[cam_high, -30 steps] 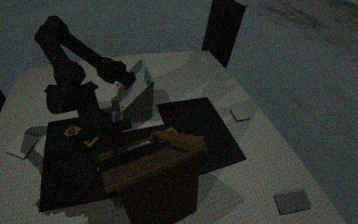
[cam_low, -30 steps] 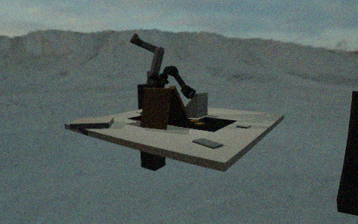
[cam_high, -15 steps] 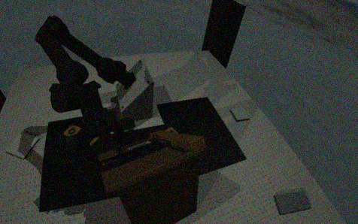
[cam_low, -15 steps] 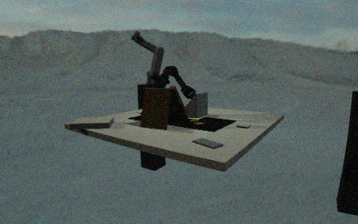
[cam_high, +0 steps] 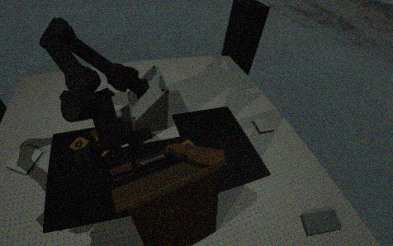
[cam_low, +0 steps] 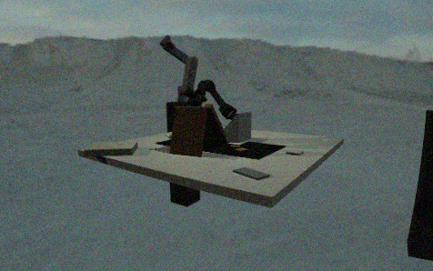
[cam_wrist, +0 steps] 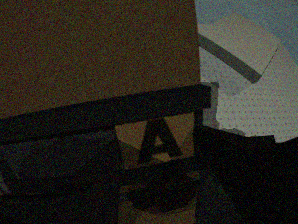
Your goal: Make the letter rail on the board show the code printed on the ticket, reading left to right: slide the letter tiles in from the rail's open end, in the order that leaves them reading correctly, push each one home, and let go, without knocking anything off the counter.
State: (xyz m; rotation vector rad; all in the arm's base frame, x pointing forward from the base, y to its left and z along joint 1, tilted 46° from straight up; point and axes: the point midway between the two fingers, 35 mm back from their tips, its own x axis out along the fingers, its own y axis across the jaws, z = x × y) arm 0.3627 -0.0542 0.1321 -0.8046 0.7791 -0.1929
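My gripper (cam_wrist: 157,137) (cam_high: 118,152) is shut on an orange tile (cam_wrist: 170,125) marked with a black A. In the wrist view the tile stands upright at the end of the rail (cam_wrist: 100,109), just below its dark upper lip. Dark fingers hide its sides, so I cannot tell how far it sits in the rail. Another orange letter tile (cam_high: 79,143) lies on the dark mat (cam_high: 74,198), left of the gripper; its letter is unclear. Orange pieces partly show behind the gripper. The ticket's print is not readable in any view.
The brown sloping board (cam_high: 169,182) (cam_low: 187,129) (cam_wrist: 95,50) stands beside the gripper. A grey upright block (cam_high: 153,109) (cam_low: 241,127) stands behind. A flat grey slab (cam_high: 321,221) (cam_low: 251,173) and a small plate (cam_high: 263,125) lie nearer the counter's edge.
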